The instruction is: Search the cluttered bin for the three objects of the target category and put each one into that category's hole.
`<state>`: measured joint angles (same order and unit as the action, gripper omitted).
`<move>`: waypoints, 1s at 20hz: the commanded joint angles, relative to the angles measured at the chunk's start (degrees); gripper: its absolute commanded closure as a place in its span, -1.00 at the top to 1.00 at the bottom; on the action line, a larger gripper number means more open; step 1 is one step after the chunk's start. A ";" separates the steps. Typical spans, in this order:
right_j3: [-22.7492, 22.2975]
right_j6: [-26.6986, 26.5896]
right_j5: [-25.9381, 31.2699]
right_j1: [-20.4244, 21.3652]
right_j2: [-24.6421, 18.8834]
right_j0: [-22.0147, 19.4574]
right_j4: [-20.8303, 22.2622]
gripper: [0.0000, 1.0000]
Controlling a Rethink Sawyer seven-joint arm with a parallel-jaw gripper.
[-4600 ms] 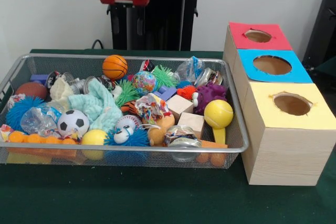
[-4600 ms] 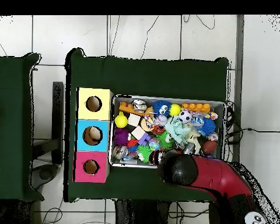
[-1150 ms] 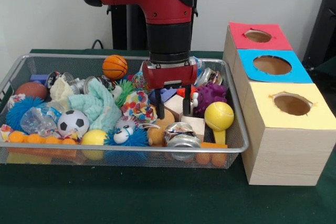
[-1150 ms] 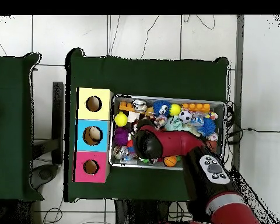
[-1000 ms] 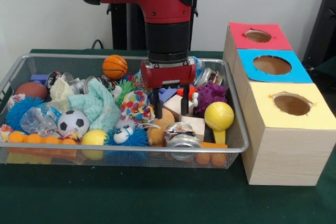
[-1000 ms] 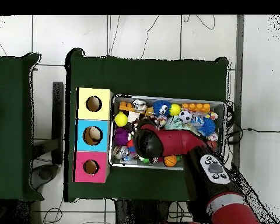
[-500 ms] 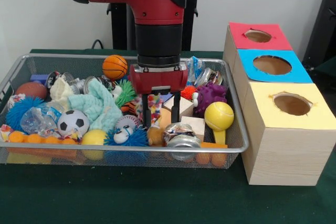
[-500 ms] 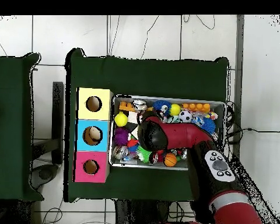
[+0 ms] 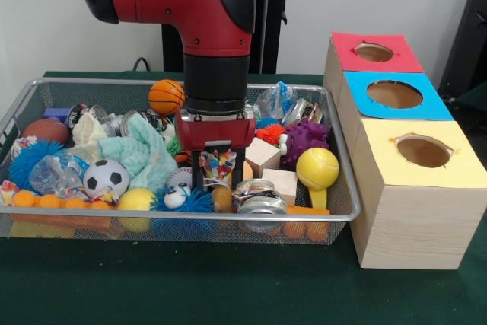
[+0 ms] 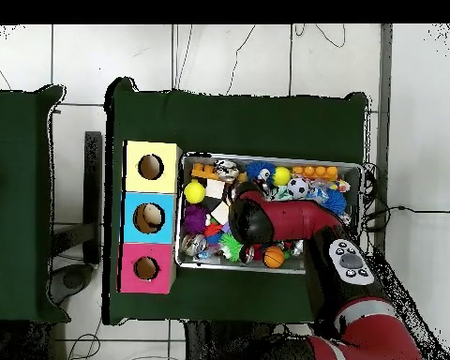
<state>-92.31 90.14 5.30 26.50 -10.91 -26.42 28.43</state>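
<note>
The bin (image 9: 183,217) is a silver wire-mesh basket full of toys; it also shows in the overhead view (image 10: 266,156). My gripper (image 9: 218,185) is low in the bin's front middle and open. Its two black fingers (image 9: 198,174) stand on either side of a tan-orange plush bear (image 9: 222,199) and a colourful speckled toy (image 9: 218,164). I cannot tell if they touch the bear. The striped tiger is partly hidden behind the gripper. The red-topped hole (image 9: 374,52) is on the farthest box at the right, also seen in the overhead view (image 10: 145,268). In the overhead view the arm (image 10: 266,223) covers the gripper.
Blue-topped (image 9: 394,94) and yellow-topped (image 9: 423,150) holes lie nearer the camera in the box row. Around the gripper: a metal can (image 9: 262,203), wooden blocks (image 9: 262,154), a purple plush (image 9: 304,138), a yellow ball (image 9: 316,165), a blue spiky ball (image 9: 186,197), a mint cloth (image 9: 141,154), a basketball (image 9: 166,97).
The arm has come from its drawn-back pose down over the bin. Over the last second the gripper has moved left in the front view and sunk lower among the toys, fingers still open.
</note>
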 commanded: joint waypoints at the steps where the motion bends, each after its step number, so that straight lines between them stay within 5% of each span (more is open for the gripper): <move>1: 3.98 4.94 -6.74 -6.23 3.58 -0.48 4.81 1.00; 6: 2.85 1.03 -0.38 -5.82 2.72 -1.85 5.15 1.00; 20: 0.09 3.45 -3.90 -6.79 -3.93 -6.10 4.62 1.00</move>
<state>-92.50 90.14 0.74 24.80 -11.85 -28.63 30.17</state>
